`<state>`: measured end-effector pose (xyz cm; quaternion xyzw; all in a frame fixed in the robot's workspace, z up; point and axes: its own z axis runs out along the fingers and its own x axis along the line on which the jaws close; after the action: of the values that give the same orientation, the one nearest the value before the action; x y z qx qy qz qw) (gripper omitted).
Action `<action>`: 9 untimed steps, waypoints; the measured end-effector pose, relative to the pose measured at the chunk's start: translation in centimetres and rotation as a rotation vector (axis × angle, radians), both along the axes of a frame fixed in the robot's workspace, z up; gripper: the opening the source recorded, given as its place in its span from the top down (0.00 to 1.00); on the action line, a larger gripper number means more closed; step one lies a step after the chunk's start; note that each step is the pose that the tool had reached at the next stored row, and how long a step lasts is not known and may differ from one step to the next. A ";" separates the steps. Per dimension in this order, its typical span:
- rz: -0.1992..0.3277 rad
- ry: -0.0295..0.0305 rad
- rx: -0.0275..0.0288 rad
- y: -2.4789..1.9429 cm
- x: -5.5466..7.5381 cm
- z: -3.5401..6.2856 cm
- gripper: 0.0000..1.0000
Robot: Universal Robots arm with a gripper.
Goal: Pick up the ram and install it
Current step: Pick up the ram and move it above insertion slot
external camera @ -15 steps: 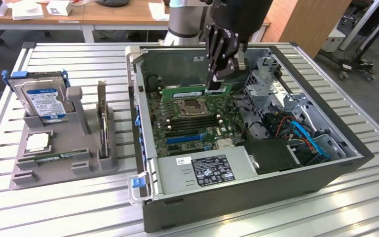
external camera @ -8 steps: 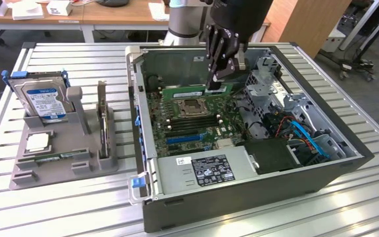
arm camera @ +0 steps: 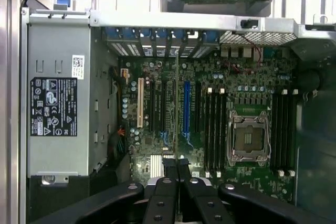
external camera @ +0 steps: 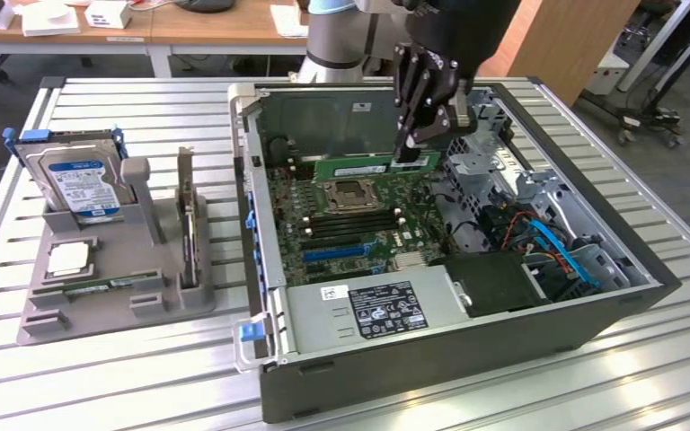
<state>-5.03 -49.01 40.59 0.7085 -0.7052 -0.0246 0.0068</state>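
Ram: the long, narrow, thin green circuit-board stick (external camera: 363, 167) is standing on its long edge, level, just beside the square silver processor socket (external camera: 351, 193), on the socket's side away from the blue expansion slot (external camera: 333, 254). Whether its lower edge is touching a slot cannot be told.
Gripper: the black two-finger gripper (external camera: 409, 154) is reaching down over that same side of the socket. Its fingers are drawn together and clamping the ram by the upper edge, off-centre, toward one end of the stick.
Case: the open black and grey metal computer case (external camera: 441, 359) is lying on its side, with the socket sitting near the middle of the green motherboard.
Memory slots: the long black slots (external camera: 351, 224) lying between the socket and the blue expansion slot are showing no stick in them.
Stand: the grey plastic parts stand (external camera: 118, 269) is sitting well apart from the socket, outside the case. It is carrying a silver, blue-labelled hard drive (external camera: 82, 184) and a dark upright expansion card (external camera: 186, 211).
Handling, judged: the ram is looking light, stiff and thin, and fragile at the chips and along the contact edge. The bare upper edge or the short ends are appearing the safest places to take hold.
Risk, judged: with the grip sitting off-centre, pressing down is likely to be tilting the stick, so one end may be seating before the other.
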 end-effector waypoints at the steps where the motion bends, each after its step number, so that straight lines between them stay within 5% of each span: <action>1: 0.000 0.0000 0.0000 0.00 0.3 0.00 0.89; 9: 0.000 -0.0007 0.0003 0.19 1.1 -0.03 0.89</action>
<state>-3.88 -48.82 40.56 0.7085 -0.7052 -0.0245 0.0065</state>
